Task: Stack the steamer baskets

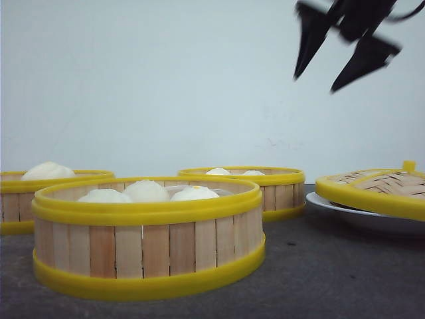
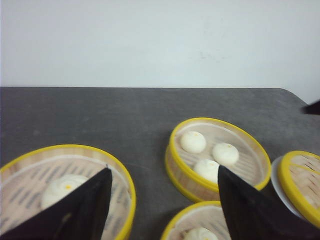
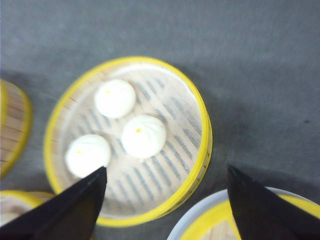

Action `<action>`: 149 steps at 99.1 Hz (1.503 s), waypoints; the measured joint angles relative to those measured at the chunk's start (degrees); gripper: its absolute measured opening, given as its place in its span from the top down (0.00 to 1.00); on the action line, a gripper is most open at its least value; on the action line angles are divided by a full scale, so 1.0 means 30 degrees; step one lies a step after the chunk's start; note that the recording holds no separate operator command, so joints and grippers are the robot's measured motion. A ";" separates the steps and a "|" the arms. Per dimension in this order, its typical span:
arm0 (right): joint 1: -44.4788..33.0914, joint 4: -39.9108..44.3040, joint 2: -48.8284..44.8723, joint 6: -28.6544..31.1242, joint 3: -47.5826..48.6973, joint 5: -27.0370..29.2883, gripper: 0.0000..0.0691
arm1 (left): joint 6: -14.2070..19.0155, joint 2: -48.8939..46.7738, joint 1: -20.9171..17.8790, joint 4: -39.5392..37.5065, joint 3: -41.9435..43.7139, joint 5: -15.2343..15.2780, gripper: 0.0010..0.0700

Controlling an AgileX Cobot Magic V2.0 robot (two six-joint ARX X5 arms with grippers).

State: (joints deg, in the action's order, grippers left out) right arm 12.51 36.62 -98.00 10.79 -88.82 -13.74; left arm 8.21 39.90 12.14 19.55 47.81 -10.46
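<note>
Steamer baskets unstacked; both our grippers gape empty.
We'd lower the right gripper (image 1: 345, 60) over the far basket's right side, straddling its rim with one finger inside and one outside.

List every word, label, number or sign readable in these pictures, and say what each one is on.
None: no view shows any writing.
Steamer baskets: bare wooden slats and plain yellow rims.
Buns: only a small orange dot on top, no character.
Lid and plate: unmarked.
Right gripper and left gripper: plain black, no label visible.
</note>
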 joint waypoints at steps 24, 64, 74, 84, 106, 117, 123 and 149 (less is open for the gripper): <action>0.0415 0.0226 -0.4605 0.0000 -0.2157 0.1982 0.37 | 0.0058 0.0000 0.0648 0.0401 0.0000 0.0000 0.43; 0.0707 -0.0437 -0.7242 0.0109 -0.2259 0.3082 0.59 | 0.0058 -0.0036 0.0787 0.0845 0.0000 0.0000 0.44; 0.0707 -0.0474 -0.7286 0.0197 -0.2259 0.3126 0.73 | 0.0058 -0.0036 0.0787 0.0867 0.0000 -0.0007 0.44; 0.0729 -0.0583 -0.7286 0.0423 -0.2310 0.3118 0.85 | 0.0058 -0.0036 0.0787 0.0867 0.0000 0.0000 0.44; 0.0852 -0.0933 -0.7293 0.1071 -0.2310 0.3672 0.96 | 0.0058 -0.0036 0.0794 0.0940 0.0000 -0.0007 0.44; 0.0845 -0.1086 -0.7315 0.1486 -0.2310 0.3723 0.96 | 0.0051 -0.0036 0.0794 0.1027 0.0000 0.0000 0.44; 0.0823 -0.1064 -0.7315 0.1683 -0.2346 0.3745 0.96 | 0.0015 -0.0036 0.0794 0.1188 0.0000 0.0000 0.44; 0.0350 0.0153 -0.6929 0.1829 -0.4036 0.3475 0.96 | -0.0255 -0.0270 0.0794 0.1953 0.0000 0.0000 0.44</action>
State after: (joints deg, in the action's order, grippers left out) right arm 13.56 37.08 -118.78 16.27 -100.92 -3.31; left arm 7.44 39.09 14.52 25.41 47.81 -10.46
